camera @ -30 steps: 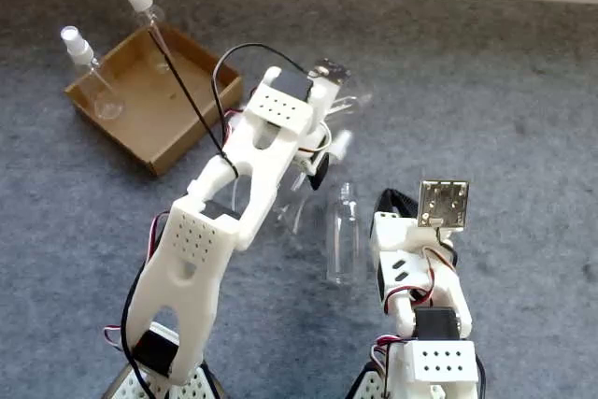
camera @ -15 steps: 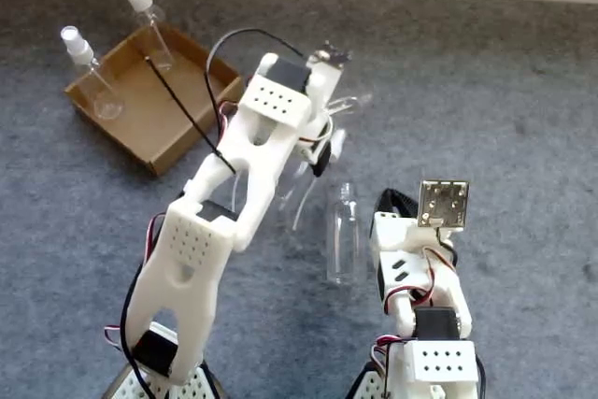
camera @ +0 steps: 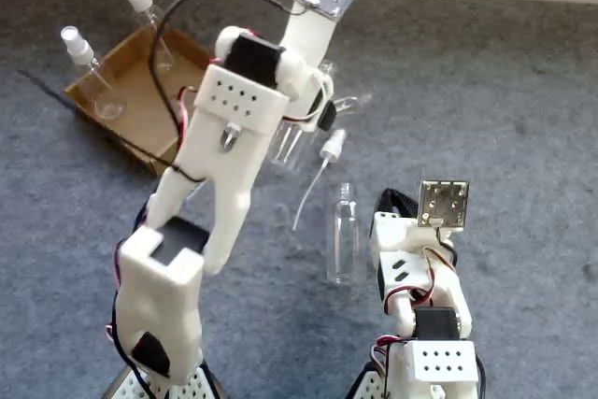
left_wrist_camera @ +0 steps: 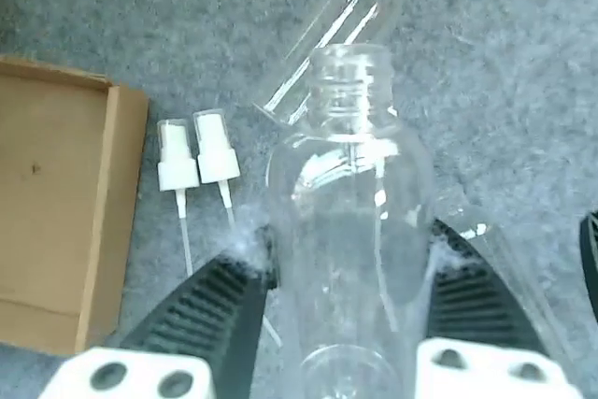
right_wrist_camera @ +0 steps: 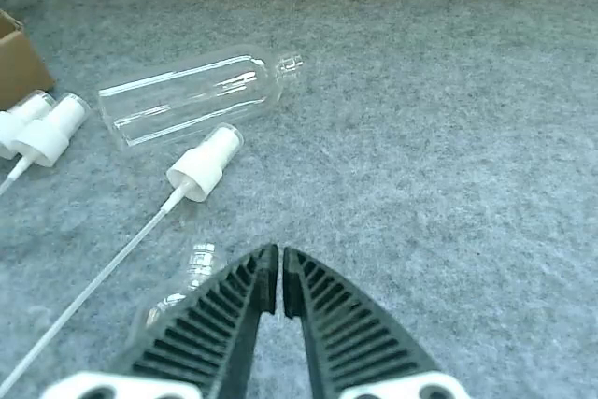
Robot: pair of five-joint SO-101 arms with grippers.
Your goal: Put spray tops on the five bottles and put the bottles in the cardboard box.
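Two capped bottles [camera: 93, 77]: stood inside the cardboard box [camera: 140, 111], both over by its far-left wall, spray heads up.
Left claw [left_wrist_camera: 344, 263]: was clenched on the body of an uncapped bottle [left_wrist_camera: 350, 165], neck pointing away from the wrist, held up off the grey carpet [camera: 523, 91] near the box.
Right claw [right_wrist_camera: 280, 266]: pinched together on nothing at all, sat low over the carpet near its own base.
Second bare bottle [camera: 343, 231]: lay on its side just beside the right arm, neck aimed at the far end.
Third bare bottle [right_wrist_camera: 192, 98]: also on its side, farther out from the right claw.
Single spray top [camera: 332, 145]: lay loose on the carpet between those two, long tube trailing toward the arms.
Pair of spray tops [left_wrist_camera: 177, 161]: side by side, just beside the box's wall.
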